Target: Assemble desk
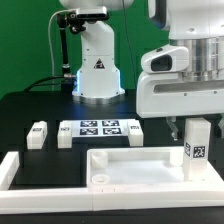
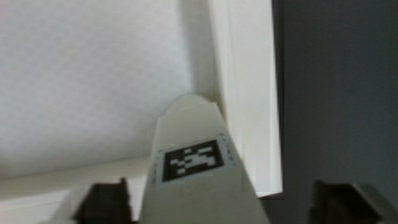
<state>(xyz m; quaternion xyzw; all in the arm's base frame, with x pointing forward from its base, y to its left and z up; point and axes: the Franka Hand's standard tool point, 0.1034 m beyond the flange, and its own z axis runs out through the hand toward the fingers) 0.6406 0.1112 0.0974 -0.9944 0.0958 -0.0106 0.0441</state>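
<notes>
The desk panel (image 1: 135,165), white and rimmed, lies flat at the front of the table with a corner hole (image 1: 100,180) showing. A white square leg post (image 1: 197,142) with a tag stands upright at the panel's corner on the exterior view's right. My gripper (image 1: 188,126) hangs over this post, with its jaws open on either side of the post top. In the wrist view the post (image 2: 199,150) sits between the dark fingertips (image 2: 107,203) with a gap on each side, against the panel's rim (image 2: 242,90). My gripper (image 2: 226,208) holds nothing.
The marker board (image 1: 100,128) lies behind the panel. Loose leg posts lie beside it, at the left (image 1: 38,133), at its left end (image 1: 66,135) and at its right end (image 1: 133,131). White L-shaped border bars (image 1: 12,168) frame the front and left. The robot base (image 1: 97,65) stands at the back.
</notes>
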